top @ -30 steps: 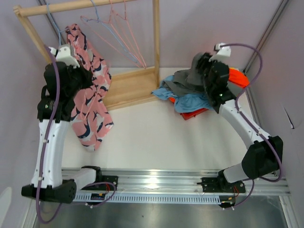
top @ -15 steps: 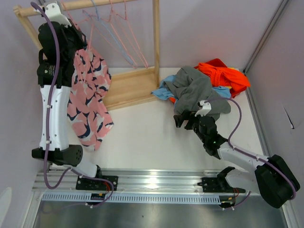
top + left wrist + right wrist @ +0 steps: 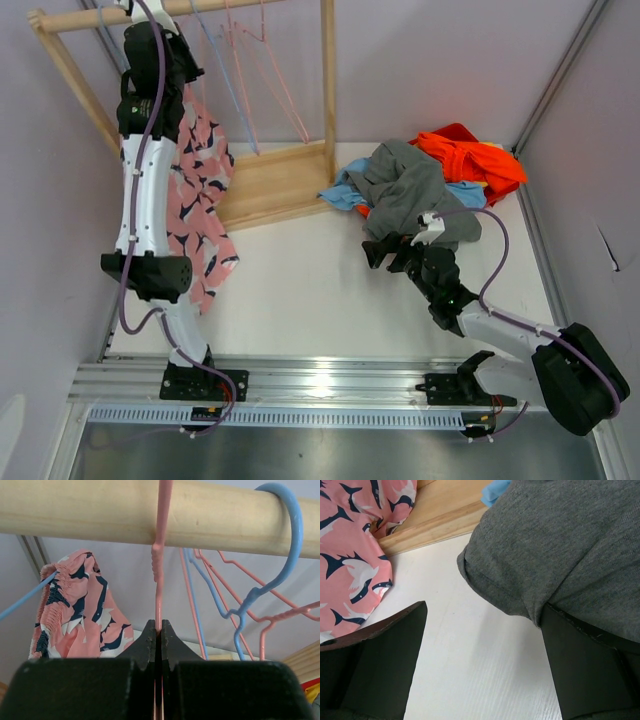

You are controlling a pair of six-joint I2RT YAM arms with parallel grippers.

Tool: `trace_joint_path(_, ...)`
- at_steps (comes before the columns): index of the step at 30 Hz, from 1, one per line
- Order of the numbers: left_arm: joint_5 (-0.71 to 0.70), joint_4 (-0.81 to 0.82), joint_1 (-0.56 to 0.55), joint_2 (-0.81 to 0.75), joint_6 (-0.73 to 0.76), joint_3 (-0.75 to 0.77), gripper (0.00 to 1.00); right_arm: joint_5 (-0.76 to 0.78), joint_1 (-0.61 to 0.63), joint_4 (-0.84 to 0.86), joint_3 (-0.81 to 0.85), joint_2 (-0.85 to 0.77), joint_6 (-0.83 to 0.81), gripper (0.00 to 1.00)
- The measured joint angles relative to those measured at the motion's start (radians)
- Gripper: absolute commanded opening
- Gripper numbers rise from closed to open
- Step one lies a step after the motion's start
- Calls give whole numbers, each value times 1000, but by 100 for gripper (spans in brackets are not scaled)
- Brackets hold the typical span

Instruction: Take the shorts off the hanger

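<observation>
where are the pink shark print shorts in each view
Top external: the pink shark-print shorts hang at left, partly behind the left arm.
Left wrist: the shorts are lower left, left of the pink hanger that the left gripper clamps.
Right wrist: the shorts fill the top-left corner.
Shared landmark: the wooden rack, seen as its rod or base.

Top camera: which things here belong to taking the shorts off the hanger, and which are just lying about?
Job: pink shark-print shorts; pink hanger, pinched in the left hand; wooden rail.
Lying about: grey garment; orange garment; blue garment; spare hangers.
</observation>
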Motion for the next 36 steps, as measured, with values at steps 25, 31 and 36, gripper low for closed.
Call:
trace_joint_path(25,43,5,0,-370,2,-393,75,-8,0,14,-7,0,0,99)
trace_joint_path(31,26,17,79,-499,11,-401,87,-11,0,14,-7,3,0,99)
trace_joint_path(36,19,40,209,-540,-2,-457,91,-19,0,14,-7,12,0,99)
